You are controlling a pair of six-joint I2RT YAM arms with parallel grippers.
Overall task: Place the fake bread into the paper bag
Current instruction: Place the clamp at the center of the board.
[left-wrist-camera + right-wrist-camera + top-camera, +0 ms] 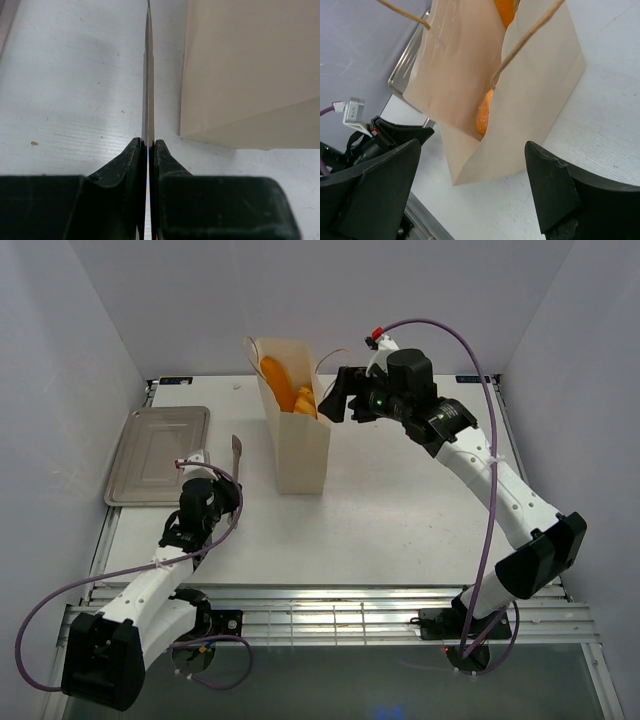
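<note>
Glossy golden-orange toy bread loaves (285, 388) stand on end inside the tall tan kraft-paper bag (300, 445). At least 2 orange pieces poke up at its open mouth in the top view. The right wrist view catches one orange piece (483, 117) through the gap at the bag's (535, 100) folded side, under a thin loop cord handle (530, 35).

The bag stands upright on the white tabletop (400, 510), toward the far middle, to the right of the flat silver metal tray (150, 455) and apart from it.

The right claw (335, 400) hangs just beside the bag's rim on its right side, its 2 fingers spread wide with nothing between them (the right wrist view shows only bag and tabletop in the gap).

The left claw (225, 485) sits low near the tray's right edge, its fingers pressed onto thin pale metal tongs (237, 450). Seen edge-on from the left wrist, the tongs (148, 75) run straight out from the pinching fingertips (134, 155), close alongside the bag's lower wall (250, 70).
</note>
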